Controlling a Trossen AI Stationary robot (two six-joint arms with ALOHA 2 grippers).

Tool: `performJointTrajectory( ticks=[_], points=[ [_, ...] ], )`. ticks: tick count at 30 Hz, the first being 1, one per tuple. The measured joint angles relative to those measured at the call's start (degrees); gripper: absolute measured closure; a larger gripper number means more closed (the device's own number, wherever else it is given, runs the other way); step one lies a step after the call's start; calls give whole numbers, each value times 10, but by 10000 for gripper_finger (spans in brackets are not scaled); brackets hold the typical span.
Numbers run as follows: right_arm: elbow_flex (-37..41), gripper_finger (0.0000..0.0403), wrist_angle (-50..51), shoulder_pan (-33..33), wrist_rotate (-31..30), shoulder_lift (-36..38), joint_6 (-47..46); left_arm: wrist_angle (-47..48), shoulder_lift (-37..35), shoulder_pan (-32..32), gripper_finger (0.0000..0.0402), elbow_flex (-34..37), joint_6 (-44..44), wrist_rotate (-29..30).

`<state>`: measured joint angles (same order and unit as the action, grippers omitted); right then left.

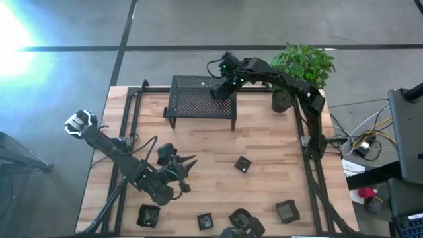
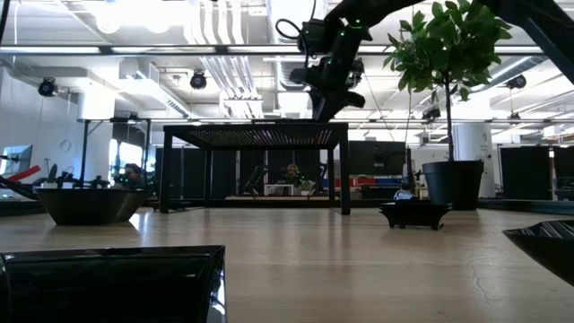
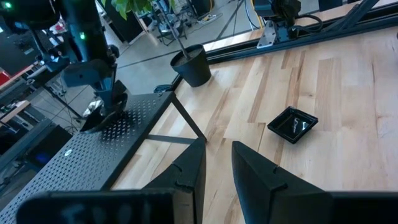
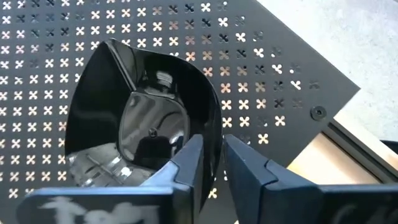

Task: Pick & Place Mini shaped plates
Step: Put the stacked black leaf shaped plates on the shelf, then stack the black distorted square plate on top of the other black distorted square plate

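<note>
A glossy black leaf-like mini plate (image 4: 143, 118) lies on the perforated top of the black mesh stand (image 1: 198, 102), near its far right corner. My right gripper (image 4: 214, 142) comes down on it from above, open by a narrow gap, with the plate's rim between its fingers. My left gripper (image 3: 219, 148) hovers open and empty over the table's near left part (image 1: 188, 162). More mini plates lie on the wood: a square one (image 1: 242, 164) at mid-table and several along the near edge (image 1: 205, 221). My right gripper straddles the plate's right rim (image 4: 211, 118), one finger (image 4: 186, 165) inside the dish and the other outside it, slanting down from above. I cannot tell whether either finger touches the rim. The plate rests on the stand's top.
A black plant pot (image 1: 283, 100) with a green plant stands right of the stand. Black frame rails run along the table's left and right edges. Bare wood lies between the stand and the square plate.
</note>
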<state>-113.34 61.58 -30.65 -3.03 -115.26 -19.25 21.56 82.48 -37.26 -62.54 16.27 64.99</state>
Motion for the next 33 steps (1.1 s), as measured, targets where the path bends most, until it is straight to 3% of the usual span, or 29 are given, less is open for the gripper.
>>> performJointTrajectory(
  ticks=[8,21,29,33],
  points=[
    [0,313,5,0,-1,10,1,0,0,0,323,0,0,0],
    [-7,327,7,9,-2,109,21,1,0,0,323,0,3,0],
    [4,335,8,90,-9,182,91,21,0,0,323,0,32,-18],
    [18,335,10,152,-17,217,118,50,-1,0,323,0,49,-71]
  ],
)
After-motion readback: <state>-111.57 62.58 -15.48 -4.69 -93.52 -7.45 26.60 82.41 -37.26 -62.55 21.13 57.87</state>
